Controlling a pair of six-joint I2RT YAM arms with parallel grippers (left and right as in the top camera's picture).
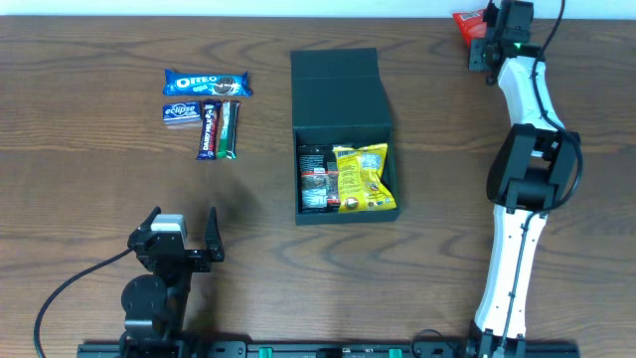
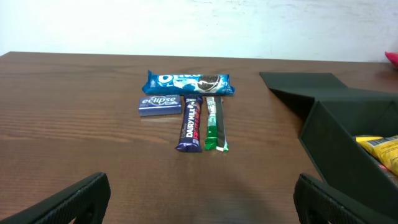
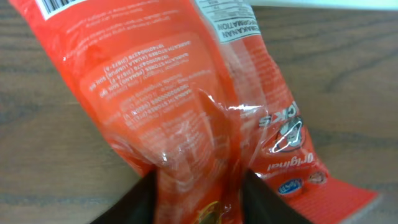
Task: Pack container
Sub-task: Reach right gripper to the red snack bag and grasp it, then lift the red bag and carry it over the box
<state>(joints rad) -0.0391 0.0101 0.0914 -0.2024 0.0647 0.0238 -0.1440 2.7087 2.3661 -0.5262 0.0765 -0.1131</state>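
While the left end effector (image 1: 184, 234) hangs wide and empty, the right end effector (image 3: 198, 204) pinches a crinkled, glossy red packet (image 3: 186, 93) at the far right corner of the worktop (image 1: 89, 169). One matte, dark rectangular container (image 1: 336, 85) sits mid-worktop with its flap open, holding two bags: a yellow packet (image 1: 363, 177) and a black packet (image 1: 316, 179). Four wrapped snacks (image 1: 209, 127) lie to its left.
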